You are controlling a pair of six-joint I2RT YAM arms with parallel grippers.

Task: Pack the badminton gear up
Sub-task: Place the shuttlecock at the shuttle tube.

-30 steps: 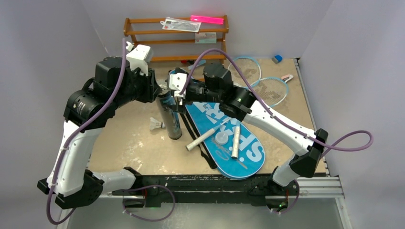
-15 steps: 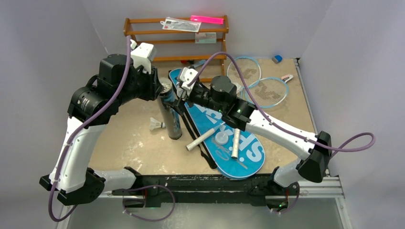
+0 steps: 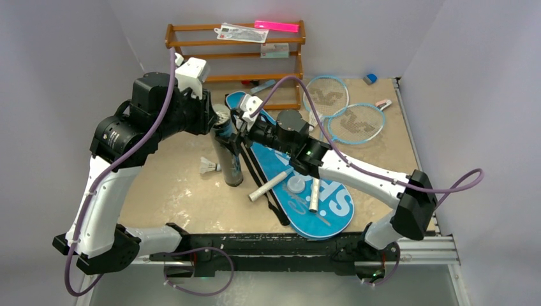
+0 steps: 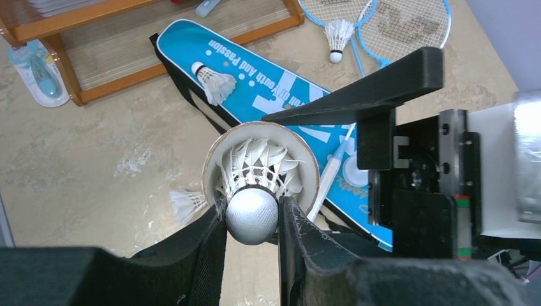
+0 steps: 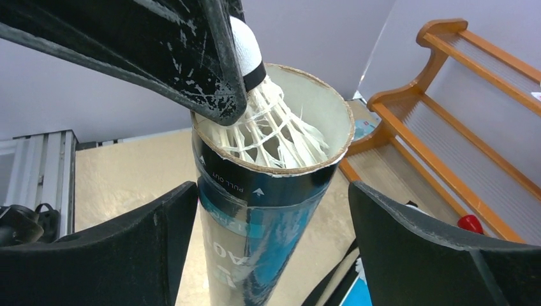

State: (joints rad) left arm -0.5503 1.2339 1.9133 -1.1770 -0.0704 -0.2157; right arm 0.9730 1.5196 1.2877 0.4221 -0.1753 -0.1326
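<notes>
The left tool point(image 4: 251, 224) is clenched on the cork of a feather shuttlecock point(image 4: 261, 159), holding it feathers-down in the mouth of the upright grey tube point(image 3: 228, 153), left of centre in the overhead view, apparently to seat it inside. The right tool point(image 5: 271, 191) is released, with a finger on either side of the tube and not touching it, probably to steady it if it tips

You've got 2x racket point(image 3: 332, 95), both w/ light-blue frames. 4x shuttlecock point(image 4: 215, 83) that I can see, all white feather. 1x grey tube point(image 3: 229, 159), 1x blue bag point(image 3: 328, 213), 1x round white cap point(image 3: 295, 185). Other stuff on your counter point(image 3: 172, 191): 1x wooden rack point(image 3: 191, 43), 1 small blue bit point(image 3: 370, 78), 1 pink bit point(image 3: 383, 103). There are a few flat items on the rack, can't count em properly tbh.
</notes>
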